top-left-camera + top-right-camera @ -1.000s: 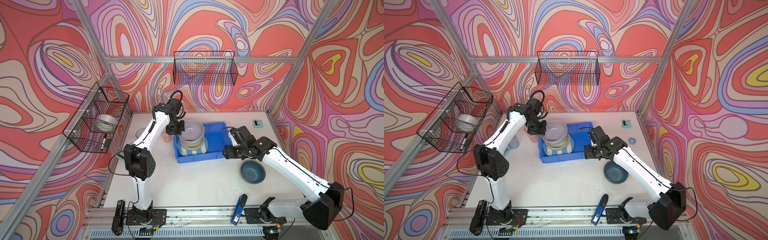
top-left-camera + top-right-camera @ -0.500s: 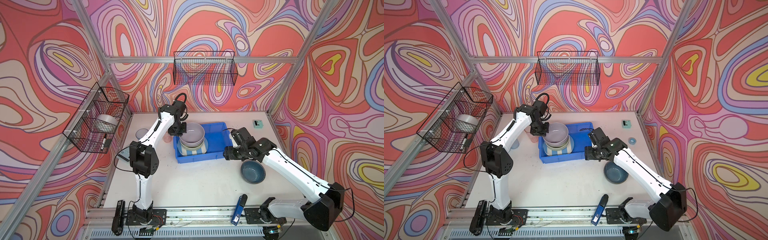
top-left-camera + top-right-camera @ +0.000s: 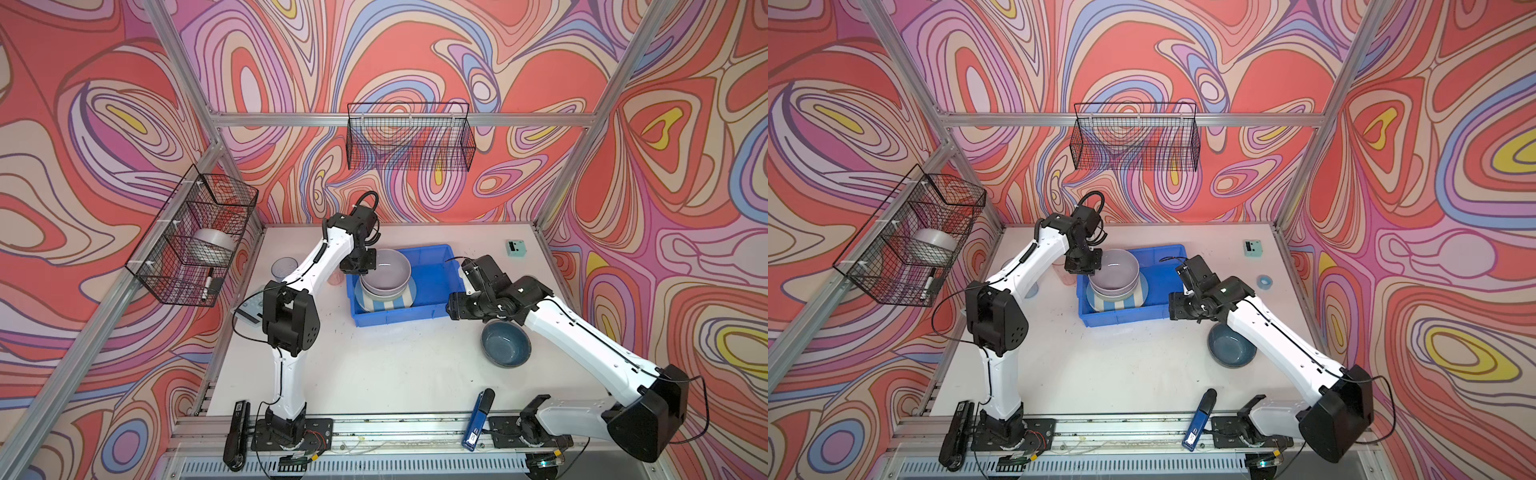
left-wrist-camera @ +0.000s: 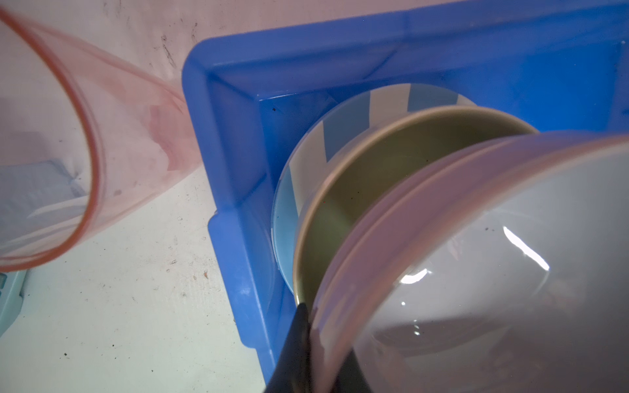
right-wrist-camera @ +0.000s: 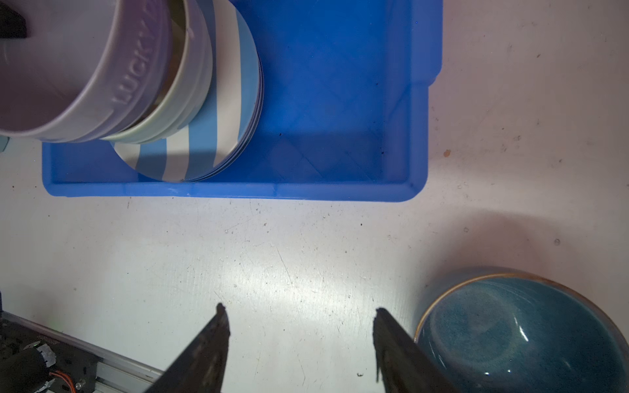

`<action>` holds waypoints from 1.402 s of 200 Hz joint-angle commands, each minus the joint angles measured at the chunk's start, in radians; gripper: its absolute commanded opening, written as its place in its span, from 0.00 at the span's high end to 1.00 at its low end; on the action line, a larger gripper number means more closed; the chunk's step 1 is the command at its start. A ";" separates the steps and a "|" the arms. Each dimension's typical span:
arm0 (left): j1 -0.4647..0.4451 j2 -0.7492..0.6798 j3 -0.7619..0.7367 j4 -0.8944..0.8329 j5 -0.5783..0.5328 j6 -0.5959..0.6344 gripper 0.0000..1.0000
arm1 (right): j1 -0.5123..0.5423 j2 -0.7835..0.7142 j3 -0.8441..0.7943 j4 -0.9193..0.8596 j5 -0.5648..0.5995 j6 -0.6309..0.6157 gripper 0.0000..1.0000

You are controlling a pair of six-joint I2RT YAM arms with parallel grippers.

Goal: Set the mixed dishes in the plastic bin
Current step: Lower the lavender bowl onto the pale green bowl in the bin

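Note:
The blue plastic bin [image 3: 432, 270] [image 5: 340, 102] stands mid-table. In its left half a blue-and-white striped plate [image 3: 388, 305] [image 4: 343, 119] carries a pale green bowl [image 4: 374, 177]. A lavender bowl [image 3: 386, 270] [image 5: 85, 68] sits tilted on the green one, and my left gripper [image 3: 360, 270] [image 4: 315, 320] is shut on its rim. My right gripper [image 3: 451, 309] [image 5: 300, 308] hangs open and empty over the table by the bin's front right corner. A dark blue bowl [image 3: 505, 344] [image 5: 524, 337] sits beside it. A pink cup [image 4: 85, 136] and a grey-blue cup [image 3: 284, 267] stand left of the bin.
A pale teal calculator [image 3: 249, 312] lies under the left arm. A small teal box [image 3: 516, 248] sits at the back right and a blue tape roll [image 3: 1264, 281] near the right wall. Black wire baskets [image 3: 409, 139] [image 3: 195, 245] hang on the walls. A blue tool [image 3: 478, 419] leans on the front rail.
My left arm has swung its elbow in and brought the lavender bowl slightly down onto the stack in the bin. The right arm has stayed still.

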 commanded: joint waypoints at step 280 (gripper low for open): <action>-0.005 -0.076 -0.028 0.001 -0.054 0.019 0.74 | 0.006 -0.026 0.010 -0.056 0.067 0.032 0.30</action>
